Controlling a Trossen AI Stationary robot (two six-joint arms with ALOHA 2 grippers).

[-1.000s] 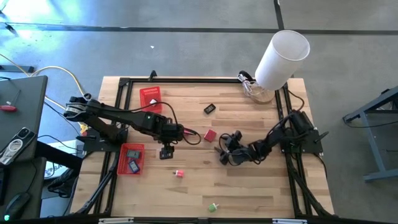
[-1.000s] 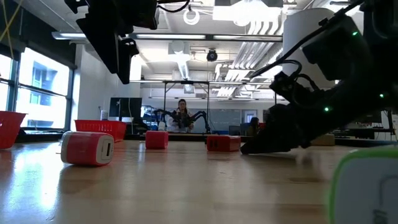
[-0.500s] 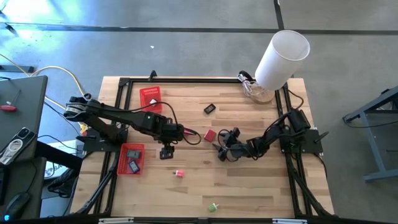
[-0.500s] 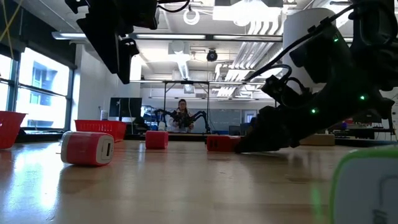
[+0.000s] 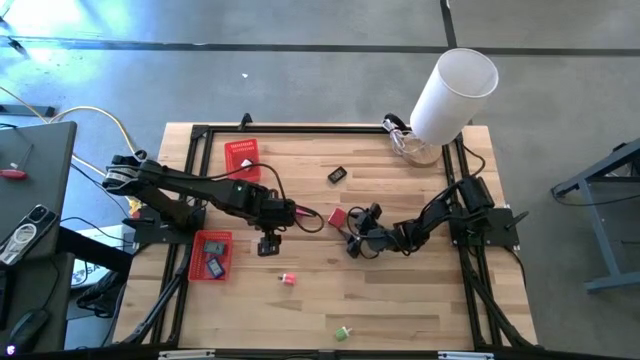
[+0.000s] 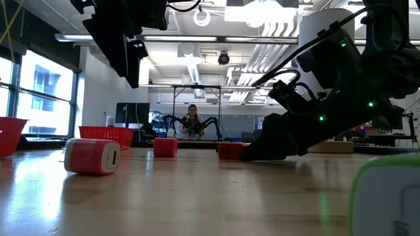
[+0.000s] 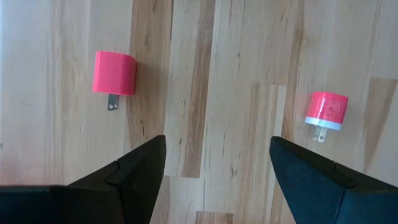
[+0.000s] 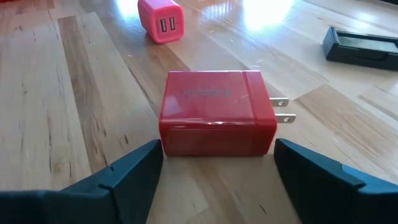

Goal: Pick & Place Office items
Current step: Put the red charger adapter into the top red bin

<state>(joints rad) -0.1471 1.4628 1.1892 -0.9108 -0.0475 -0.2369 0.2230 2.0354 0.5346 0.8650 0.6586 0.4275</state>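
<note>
Open right gripper point(image 8: 214, 165) faces a glossy, blocky red charger point(image 8: 216, 112).

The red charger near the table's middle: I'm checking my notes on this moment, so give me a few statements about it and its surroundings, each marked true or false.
1. The right gripper is beside the red charger, fingers open. True.
2. The red charger is lifted off the table. False: it lies on the wood, prongs out sideways.
3. The left gripper holds a pink charger. False: its fingers are open and empty above the table.
4. A black item lies on the table beyond the red charger. True.
5. The white cylinder stands at the table's near edge. False: it is at the far right corner.
</note>
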